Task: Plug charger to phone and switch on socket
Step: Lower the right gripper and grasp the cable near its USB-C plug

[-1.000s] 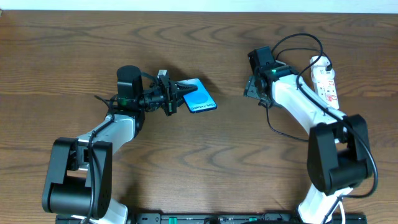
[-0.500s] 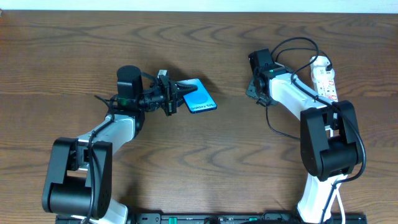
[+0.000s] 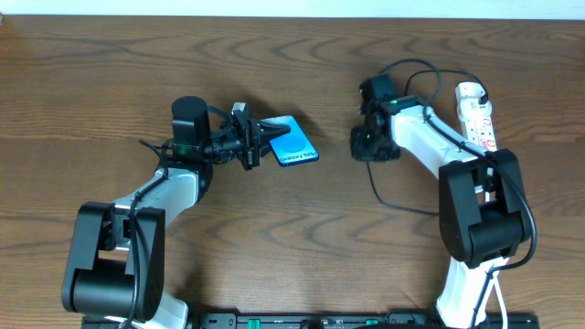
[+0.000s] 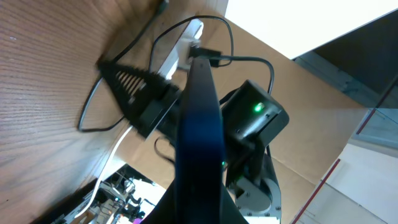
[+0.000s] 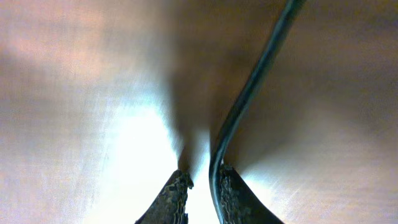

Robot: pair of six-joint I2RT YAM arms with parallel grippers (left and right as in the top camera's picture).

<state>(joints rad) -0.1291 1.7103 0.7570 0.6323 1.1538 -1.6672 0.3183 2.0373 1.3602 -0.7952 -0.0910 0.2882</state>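
The phone point(image 3: 294, 143) with its blue screen is held off the table at its left end, my left gripper point(image 3: 265, 137) shut on it. The left wrist view shows the phone point(image 4: 199, 130) edge-on between the jaws of that gripper point(image 4: 199, 208). The white socket point(image 3: 476, 114) lies at the far right, with the charger point(image 3: 379, 187) cable looping from it across the wood. My right gripper point(image 3: 364, 146) points down at the table over the cable. In the right wrist view the charger point(image 5: 255, 74) cable runs between the narrowed jaws of the right gripper point(image 5: 202, 177), against the right finger point(image 5: 233, 199), with a slit of light beside it.
The right arm's housing with a green light point(image 4: 258, 109) shows behind the phone in the left wrist view, with the socket point(image 4: 182, 45) beyond it. Bare brown wood lies between the two arms.
The right gripper has moved left and toward the front, pulling the cable loop along, and its jaws have narrowed around the cable. The left gripper and phone have not moved.
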